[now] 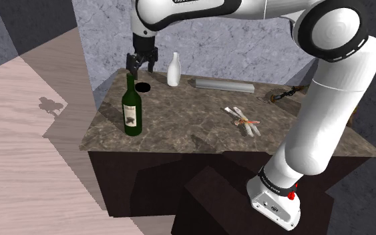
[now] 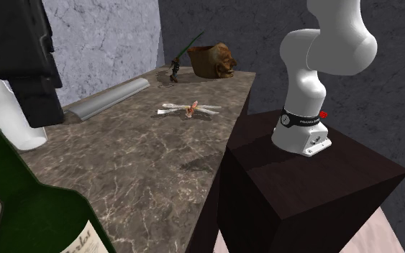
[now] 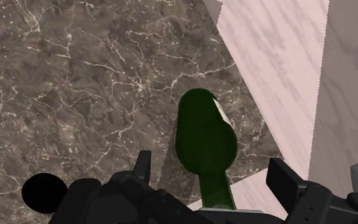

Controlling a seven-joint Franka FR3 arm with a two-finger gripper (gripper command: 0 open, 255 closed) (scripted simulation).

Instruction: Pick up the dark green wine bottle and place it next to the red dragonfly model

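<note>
- The wine bottle (image 1: 132,107) is dark green with a pale label. It stands upright on the tabletop (image 1: 179,123), close to the edge on the shoulder view's left.
- The black fingers (image 3: 283,181) hang just above the bottle's top, pointing down.
- In the wrist view the fingers are spread wide. The bottle's neck lies between them and neither finger touches it, so the bottle is not held.
- The dragonfly model (image 1: 243,121) has pale wings and a reddish body. It lies flat on the tabletop, well apart from the bottle, toward the shoulder view's right.
- A white vase (image 1: 173,70) stands upright near the back wall, beyond the bottle and just beside the fingers in the shoulder view.
- A grey cylinder (image 1: 224,85) lies on its side along the wall, between the vase and a brown head-shaped ornament (image 2: 211,59) at the far corner.
- A round black spot (image 1: 143,87) shows on the tabletop between the bottle and the vase.
- The white arm (image 1: 326,120) rises from the dark stand (image 2: 308,187) and arches over the tabletop to the bottle.
</note>
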